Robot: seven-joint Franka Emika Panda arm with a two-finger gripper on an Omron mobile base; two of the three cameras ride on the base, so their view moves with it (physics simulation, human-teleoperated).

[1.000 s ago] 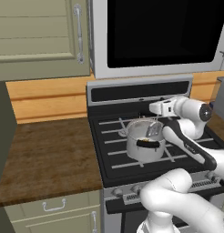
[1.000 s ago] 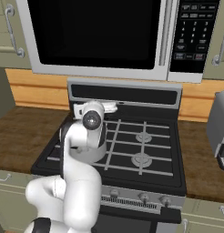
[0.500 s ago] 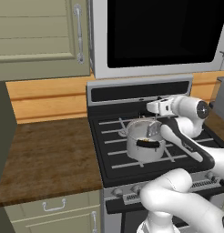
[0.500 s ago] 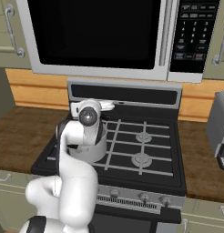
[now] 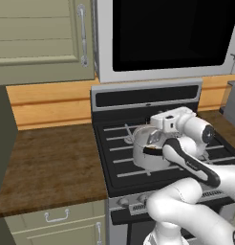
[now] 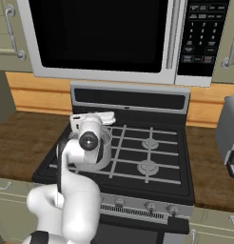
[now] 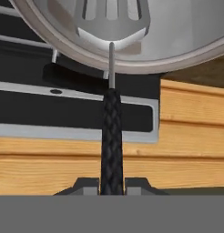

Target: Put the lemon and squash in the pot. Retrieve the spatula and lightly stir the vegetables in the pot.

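The steel pot (image 5: 144,155) stands on the stove's front left burner, and its rim (image 7: 186,48) curves across the top of the hand view. The spatula's slotted grey head (image 7: 112,20) is held tilted in the pot's mouth. Its dark braided handle (image 7: 112,136) runs straight back between my fingertips. My gripper (image 7: 112,185) is shut on that handle. My white hand (image 5: 171,122) hovers at the pot's right rim, and it covers much of the pot (image 6: 107,148) in the right base view. The lemon and squash are mostly hidden from view.
The black stove (image 6: 152,164) has free burners to the right of the pot. A microwave (image 5: 167,33) hangs close above. Wooden counter (image 5: 52,162) lies to the left, and a toaster (image 6: 230,128) stands at the far right.
My hand has sunk a little and drawn towards the stove's front, carrying the spatula along. The pot has stayed where it was.
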